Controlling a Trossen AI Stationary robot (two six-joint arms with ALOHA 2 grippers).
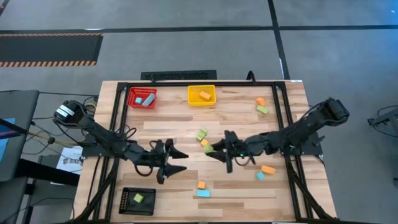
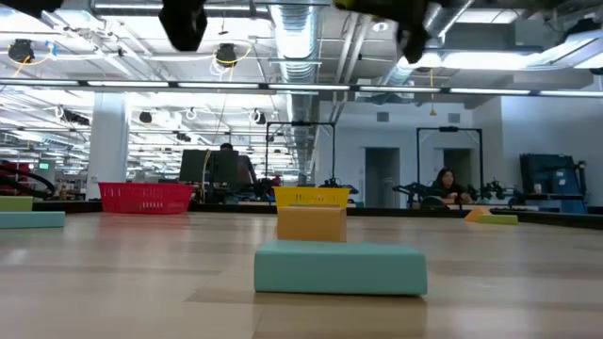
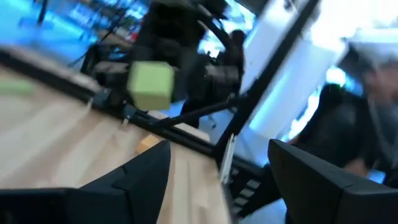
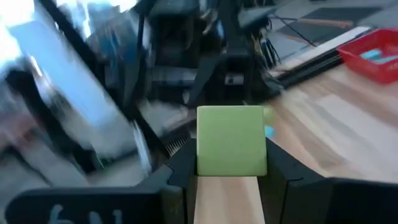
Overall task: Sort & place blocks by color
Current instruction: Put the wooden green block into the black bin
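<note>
Gripping a light green cube [image 4: 231,140] between narrowed fingers [image 4: 283,171], the right gripper [image 1: 210,149] near the table's middle, raised off the wood, pointing toward the left gripper [image 1: 181,161]. Facing it just apart, the left gripper, fingers [image 3: 146,168] spread wide and holding nothing. Stretching outward from each gripper, a dark arm, low and nearly level over the table: right arm back to the right edge, left arm back to the left edge.

No readable writing on the blocks or trays; only part of a word, too small to make out, on a white sheet [image 1: 69,158] beside the table's left edge.

Scattered on the wood: a green and an orange block [image 1: 202,137] just beyond the grippers, orange and blue blocks [image 1: 202,189] near the front edge, more orange and blue [image 1: 266,170] under the right arm, orange and green [image 1: 261,106] at the far right. Blue blocks in the red tray [image 1: 142,98], an orange one in the yellow tray [image 1: 201,95], a green one in the black tray [image 1: 137,200].
</note>
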